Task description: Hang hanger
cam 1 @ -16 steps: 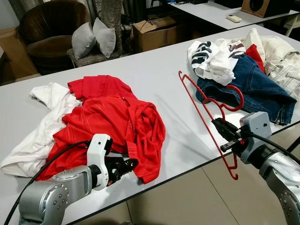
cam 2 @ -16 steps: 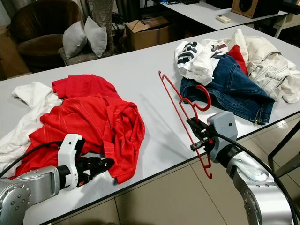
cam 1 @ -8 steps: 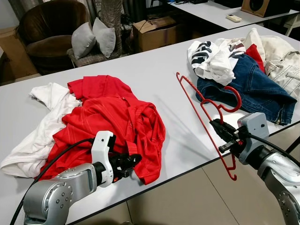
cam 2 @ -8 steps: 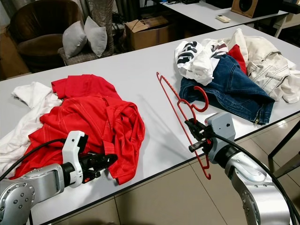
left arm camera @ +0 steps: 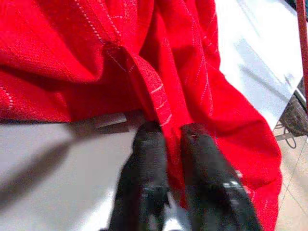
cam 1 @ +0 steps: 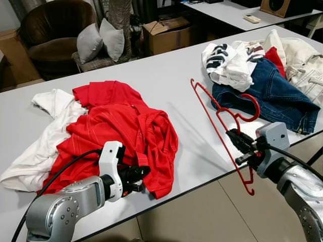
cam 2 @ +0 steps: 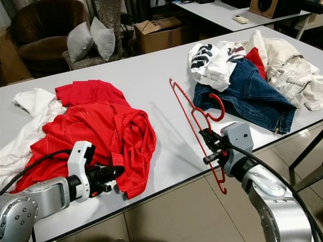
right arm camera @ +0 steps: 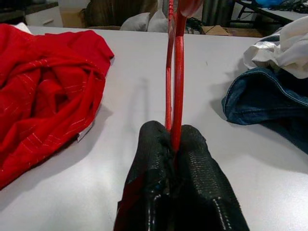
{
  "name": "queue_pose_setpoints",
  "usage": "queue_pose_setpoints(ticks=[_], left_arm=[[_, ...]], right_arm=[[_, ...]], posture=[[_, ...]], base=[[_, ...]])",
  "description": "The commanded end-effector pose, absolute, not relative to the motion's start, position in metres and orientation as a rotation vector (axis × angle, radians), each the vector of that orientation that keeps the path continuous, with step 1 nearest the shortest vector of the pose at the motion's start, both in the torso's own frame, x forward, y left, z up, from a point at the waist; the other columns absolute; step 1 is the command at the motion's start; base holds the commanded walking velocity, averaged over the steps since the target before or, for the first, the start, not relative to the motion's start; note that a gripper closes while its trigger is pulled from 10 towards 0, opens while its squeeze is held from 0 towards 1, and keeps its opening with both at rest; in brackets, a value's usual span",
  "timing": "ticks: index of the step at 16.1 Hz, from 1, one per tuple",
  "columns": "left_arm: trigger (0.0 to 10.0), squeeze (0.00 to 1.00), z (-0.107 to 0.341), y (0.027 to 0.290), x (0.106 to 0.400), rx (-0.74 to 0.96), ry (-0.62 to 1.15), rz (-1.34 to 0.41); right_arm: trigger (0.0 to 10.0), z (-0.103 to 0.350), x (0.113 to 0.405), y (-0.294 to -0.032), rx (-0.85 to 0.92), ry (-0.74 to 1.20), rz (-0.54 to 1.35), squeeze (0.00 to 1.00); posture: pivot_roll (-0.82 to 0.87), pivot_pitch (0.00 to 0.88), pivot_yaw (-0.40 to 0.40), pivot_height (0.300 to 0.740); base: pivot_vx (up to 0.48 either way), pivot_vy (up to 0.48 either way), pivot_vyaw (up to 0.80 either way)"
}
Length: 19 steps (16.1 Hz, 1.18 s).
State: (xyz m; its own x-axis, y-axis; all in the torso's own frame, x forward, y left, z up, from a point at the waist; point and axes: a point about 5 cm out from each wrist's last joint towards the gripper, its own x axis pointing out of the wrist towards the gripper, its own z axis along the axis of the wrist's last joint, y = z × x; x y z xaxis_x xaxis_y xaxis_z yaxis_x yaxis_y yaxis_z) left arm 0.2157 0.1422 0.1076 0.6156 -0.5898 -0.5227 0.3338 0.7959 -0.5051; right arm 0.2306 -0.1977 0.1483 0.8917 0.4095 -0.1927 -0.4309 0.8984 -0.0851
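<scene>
While a thin red plastic clothes hanger point(cam 1: 222, 126) is pinched between the closed black fingers of the right gripper point(cam 1: 237, 143), its long bar slants from beyond the fingertips, above the white tabletop point(cam 1: 166, 75), down past the table's near edge below the wrist, with its hook curling just beyond the fingertips, toward a heap of blue denim jeans point(cam 1: 275, 96) and pale garments point(cam 1: 232, 58). In the right wrist view the two fingers point(right arm camera: 154, 192) are seen pressed tight on the hanger's neck, where two red strands meet. To the left gripper point(cam 2: 108, 176), a crumpled red striped shirt point(cam 1: 121, 126) lies directly ahead; its fingers point(left arm camera: 149, 163) are nearly closed around a folded hem of that cloth. A white garment point(cam 1: 48, 131) lies beyond and to the outside of that gripper. The hanger is judged light, stiff but springy, and smooth enough to swivel in a pinch; a hold near the neck is judged best, leaving the hook free.
</scene>
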Motion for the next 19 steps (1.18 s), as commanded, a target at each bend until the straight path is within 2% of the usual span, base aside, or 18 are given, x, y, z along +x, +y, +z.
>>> queue_pose_setpoints(ticks=[1,7,9,11,13,15,16,17,19], left_arm=[[0.0,0.0,0.107,0.145,0.217,-0.354,0.734,-0.521],[0.0,0.0,0.108,0.148,0.216,-0.345,0.723,-0.516],[0.0,0.0,0.117,0.155,0.223,-0.292,0.656,-0.534],[0.0,0.0,0.131,0.172,0.236,-0.178,0.603,-0.547],[0.0,0.0,0.182,0.222,0.271,-0.014,0.419,-0.499],[0.0,0.0,0.236,0.257,0.295,0.089,0.241,-0.438],[0.0,0.0,0.262,0.26,0.298,0.117,0.163,-0.483],[0.0,0.0,0.271,0.256,0.297,0.121,0.146,-0.522],[0.0,0.0,0.261,0.237,0.286,0.178,0.223,-0.67]], right_arm=[[10.0,0.156,0.23,-0.192,-0.139,0.134,0.453,0.0],[10.0,0.159,0.232,-0.183,-0.079,0.091,0.505,0.0],[10.0,0.163,0.233,-0.179,-0.028,0.055,0.525,0.0],[10.0,0.169,0.235,-0.173,0.027,0.014,0.559,0.0],[10.0,0.174,0.239,-0.166,0.037,-0.005,0.608,0.0],[10.0,0.18,0.243,-0.162,0.052,-0.037,0.653,0.0],[10.0,0.186,0.243,-0.159,0.06,-0.061,0.678,0.0],[10.0,0.188,0.243,-0.158,0.063,-0.063,0.698,0.0],[10.0,0.184,0.236,-0.157,0.008,0.01,0.803,0.0]], posture=[[-0.2,0.004,0.122,0.74],[-0.19,0.0,0.113,0.74],[-0.19,0.0,0.113,0.74],[-0.18,0.0,0.11,0.74],[-0.17,0.0,0.106,0.74],[-0.16,0.0,0.105,0.74],[-0.16,0.0,0.111,0.74],[-0.16,0.0,0.111,0.74],[-0.16,0.0,0.118,0.74]], base=[[0.0,0.0,0.0],[0.0,0.0,0.0],[0.0,0.0,0.0],[0.0,0.0,0.0],[0.0,0.0,0.0],[0.0,0.0,0.0],[0.0,0.0,0.0],[0.0,0.0,0.0],[0.0,0.0,0.0]])
